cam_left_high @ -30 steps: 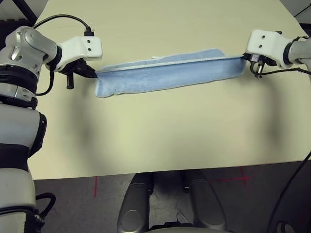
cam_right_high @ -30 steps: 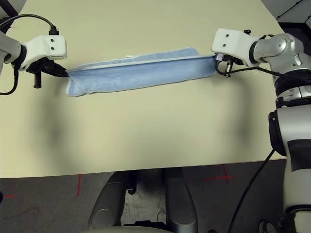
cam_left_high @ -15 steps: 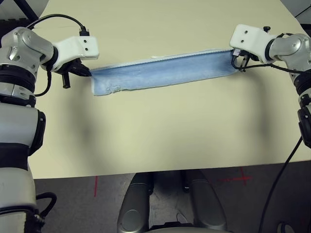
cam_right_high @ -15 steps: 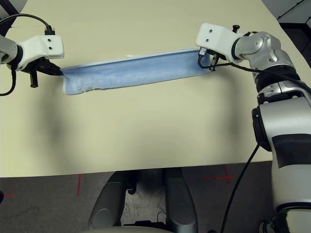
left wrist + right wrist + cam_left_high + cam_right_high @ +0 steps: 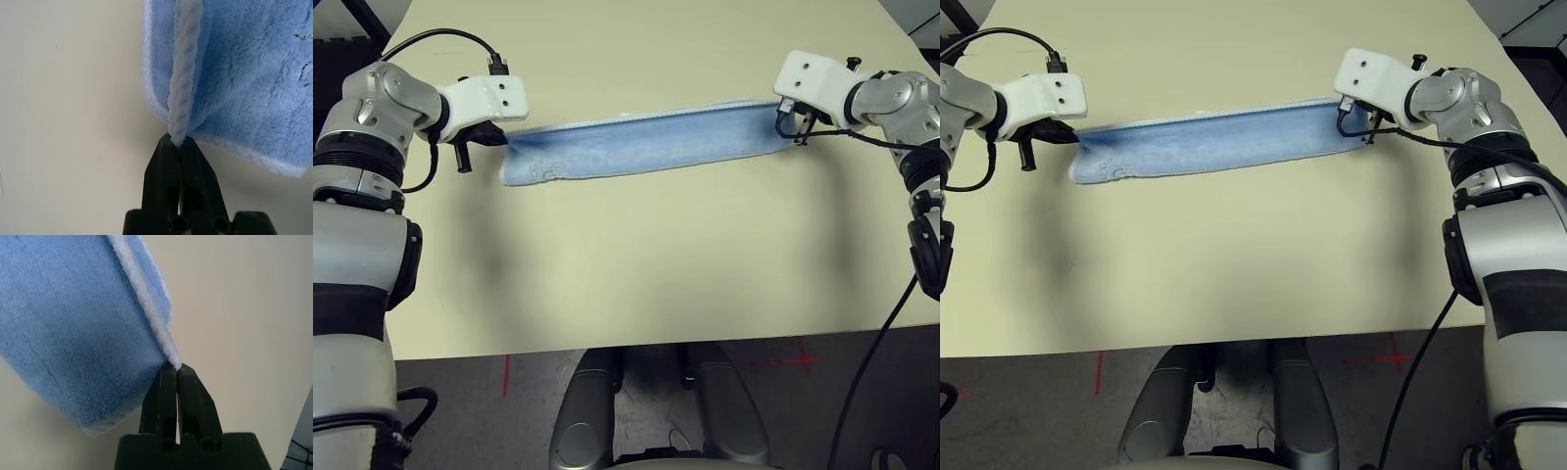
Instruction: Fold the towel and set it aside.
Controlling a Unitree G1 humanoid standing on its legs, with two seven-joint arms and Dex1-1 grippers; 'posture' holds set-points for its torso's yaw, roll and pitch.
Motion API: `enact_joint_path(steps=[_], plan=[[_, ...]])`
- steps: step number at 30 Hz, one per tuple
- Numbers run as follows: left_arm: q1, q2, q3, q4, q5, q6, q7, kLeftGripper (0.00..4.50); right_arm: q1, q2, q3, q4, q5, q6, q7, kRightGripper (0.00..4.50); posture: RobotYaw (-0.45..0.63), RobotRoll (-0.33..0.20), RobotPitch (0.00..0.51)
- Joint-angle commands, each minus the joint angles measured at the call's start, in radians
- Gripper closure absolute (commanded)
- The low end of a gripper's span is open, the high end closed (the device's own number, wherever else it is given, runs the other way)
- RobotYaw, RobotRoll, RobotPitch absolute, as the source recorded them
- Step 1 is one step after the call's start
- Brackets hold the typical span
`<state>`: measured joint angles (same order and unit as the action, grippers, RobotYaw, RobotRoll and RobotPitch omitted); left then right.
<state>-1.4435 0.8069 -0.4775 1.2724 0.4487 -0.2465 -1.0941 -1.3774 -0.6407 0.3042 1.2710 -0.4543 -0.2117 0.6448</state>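
While the pale bench sits under both tools, the blue towel makes a long, thin strip between them. One end is at the left tool and the other end is at the right tool. Most of the cloth spreads from the tools toward the robot. The left tool is pinched shut on one end of the white edge. The right tool is nearly all the way shut too, with the other end of that edge at its tips. Small dark stitches are on the cloth near the left tool.

I think this is the long fold, and it looks almost done. Next, both tools need to lay the edge down flat and let go gently. If one tool pulls up too soon, the fold could slip. After that, the strip may need a shorter fold, and it must be set aside.
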Motion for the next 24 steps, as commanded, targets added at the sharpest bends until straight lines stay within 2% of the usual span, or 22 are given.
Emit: enact_joint_path(steps=[1, 2, 3, 6, 10, 12, 13, 15, 19, 24], plan=[[-0.006, 0.018, 0.009, 0.035, 0.033, 0.024, 0.019, 4.50, -0.004, -0.006, -0.021, 0.029, 0.005, 0.031, -0.081, 3.40, 0.05, 0.000, 0.309], [-0.007, 0.018, 0.014, 0.035, 0.032, 0.028, 0.030, 3.99, -0.005, -0.003, -0.028, 0.029, 0.011, 0.029, -0.096, 2.93, 0.05, 0.000, 0.309], [-0.010, 0.020, 0.017, 0.034, 0.035, 0.028, 0.053, 3.78, -0.008, -0.001, -0.035, 0.027, 0.016, 0.020, -0.121, 2.64, 0.05, 0.000, 0.308], [-0.017, 0.025, 0.028, 0.031, 0.041, 0.023, 0.095, 2.64, -0.012, -0.001, -0.054, 0.023, 0.032, 0.002, -0.169, 1.46, 0.05, 0.000, 0.308], [-0.031, 0.033, 0.088, 0.014, 0.022, -0.018, 0.310, 1.22, -0.003, -0.016, -0.121, 0.005, 0.095, -0.014, -0.145, 0.02, 0.05, 0.000, 0.304], [-0.028, 0.034, 0.110, 0.010, 0.019, -0.037, 0.361, 0.34, 0.009, -0.020, -0.147, -0.005, 0.128, -0.027, -0.106, 0.00, 0.05, 0.000, 0.302], [-0.021, 0.029, 0.144, 0.005, -0.013, -0.042, 0.360, 0.02, 0.019, -0.021, -0.184, -0.014, 0.170, -0.024, -0.074, 0.00, 0.05, 0.000, 0.301], [-0.008, 0.009, 0.235, -0.006, -0.102, -0.011, 0.331, 0.02, 0.047, -0.017, -0.263, -0.041, 0.276, -0.032, 0.046, 0.00, 0.05, 0.000, 0.301], [0.038, -0.013, 0.357, -0.044, -0.245, 0.078, 0.138, 0.02, 0.114, -0.015, -0.395, -0.099, 0.442, 0.054, 0.194, 0.00, 0.05, 0.000, 0.301], [0.141, -0.051, 0.486, -0.182, -0.447, 0.243, -0.139, 0.02, 0.215, 0.001, -0.501, -0.247, 0.611, 0.286, 0.308, 0.00, 0.04, 0.000, 0.300]])
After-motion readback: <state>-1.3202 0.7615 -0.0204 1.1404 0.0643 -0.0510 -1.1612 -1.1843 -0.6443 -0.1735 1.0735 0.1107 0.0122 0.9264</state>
